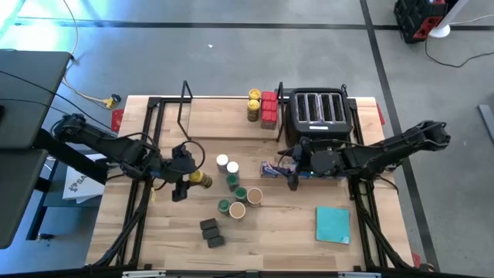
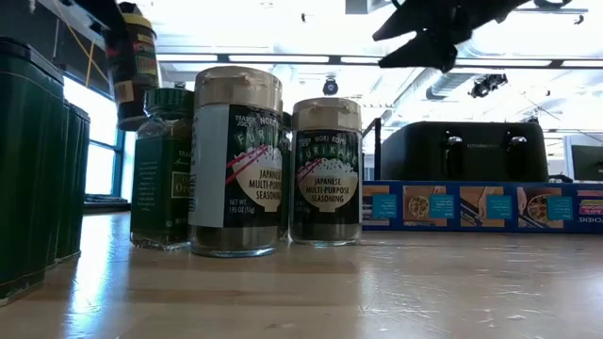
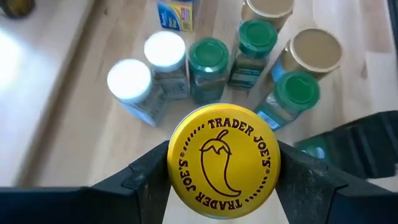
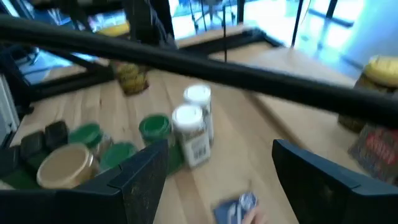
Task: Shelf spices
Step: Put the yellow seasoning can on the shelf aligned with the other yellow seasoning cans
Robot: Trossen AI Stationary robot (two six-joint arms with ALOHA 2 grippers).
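My left gripper (image 1: 194, 180) is shut on a yellow-lidded spice jar (image 3: 224, 162), held above the table left of the other spices; the low view shows this jar (image 2: 137, 61) high up. On the table stand jars with white lids (image 1: 222, 162), green lids (image 1: 233, 183) and tan lids (image 1: 254, 197), and dark blocks (image 1: 208, 226). The shelf (image 1: 185, 108) stands at the far edge with yellow-lidded jars (image 1: 254, 104) and red tins (image 1: 268, 108) on its board. My right gripper (image 1: 292, 176) hangs open in front of the toaster, holding nothing. My left gripper pinches the jar between its two fingers (image 3: 146, 180), one on each side at the yellow lid's rim (image 3: 171, 165). The fingers come slanting down from the table's left. The jar is lifted clear of the table, its lid facing back toward the wrist.
A black four-slot toaster (image 1: 318, 112) stands at the far right, with a long blue box (image 1: 278, 168) lying in front of it. A teal square pad (image 1: 333, 224) lies near the front right. Bare wood lies at the front left.
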